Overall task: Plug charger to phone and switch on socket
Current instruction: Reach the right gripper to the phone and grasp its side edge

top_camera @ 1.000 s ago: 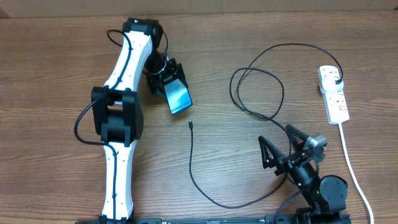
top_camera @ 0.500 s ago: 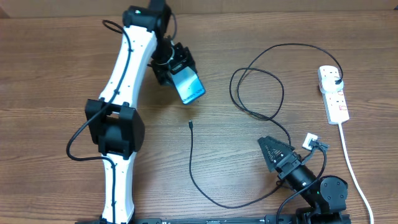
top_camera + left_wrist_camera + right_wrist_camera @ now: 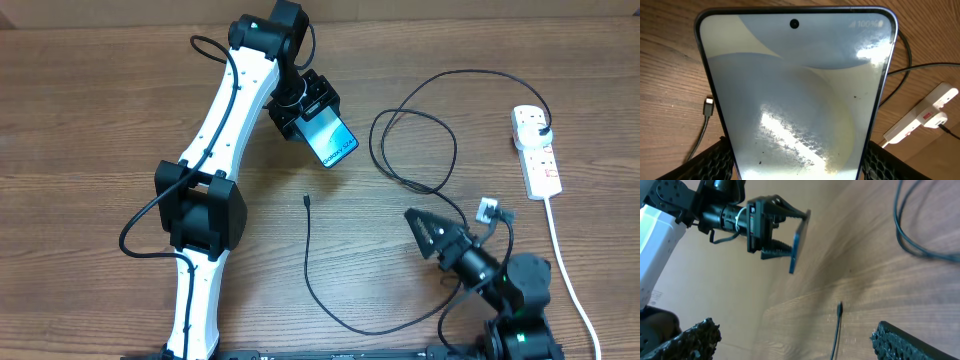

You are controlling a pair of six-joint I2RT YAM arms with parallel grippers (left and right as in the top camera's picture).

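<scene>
left tool (image 3: 312, 112) — pinching phone (image 3: 335, 143), lifted | right tool (image 3: 795, 330) — spread, near charger (image 3: 306, 245)

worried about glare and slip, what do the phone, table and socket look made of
The phone has a glossy front, likely glass, given the bright reflections on it. Its thin dark frame could be metal or plastic. The table shows brown wood grain with a matte look, and may be laminate. The socket looks like smooth white plastic with red marks.
</scene>
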